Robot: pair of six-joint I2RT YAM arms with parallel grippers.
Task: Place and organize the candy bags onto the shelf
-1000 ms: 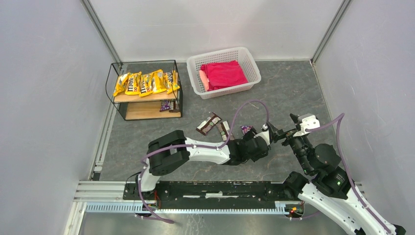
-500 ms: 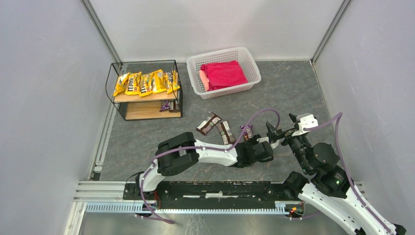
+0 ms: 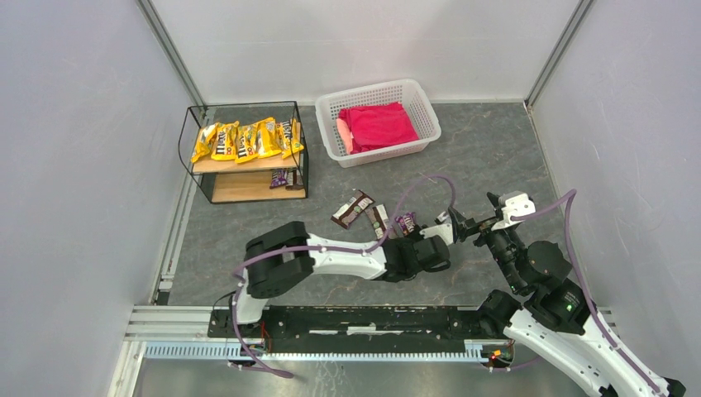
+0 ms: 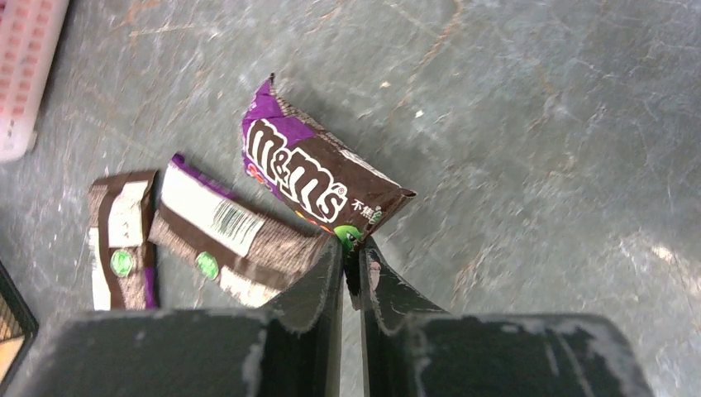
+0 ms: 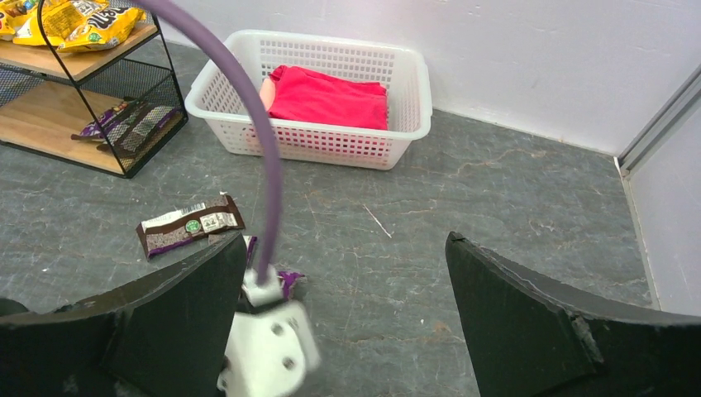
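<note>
I see yellow candy bags (image 3: 246, 139) lined along the top board of the shelf (image 3: 240, 188), with a couple of dark bags (image 3: 283, 177) at the lower board's right end. Three loose bags (image 3: 353, 208) lie on the counter (image 3: 496, 157). My left end effector (image 3: 416, 234) sits at the rightmost of them, the purple bag (image 3: 406, 222). My right end effector (image 3: 479, 225) hovers near, further right.

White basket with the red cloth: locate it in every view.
Top external: white basket upper centre, right of the shelf.
Left wrist: only its wall, cut off at the top-left corner.
Right wrist: upper centre, red cloth inside.
Shared landmark: loose brown candy bags on the floor, below it in each picture.
</note>
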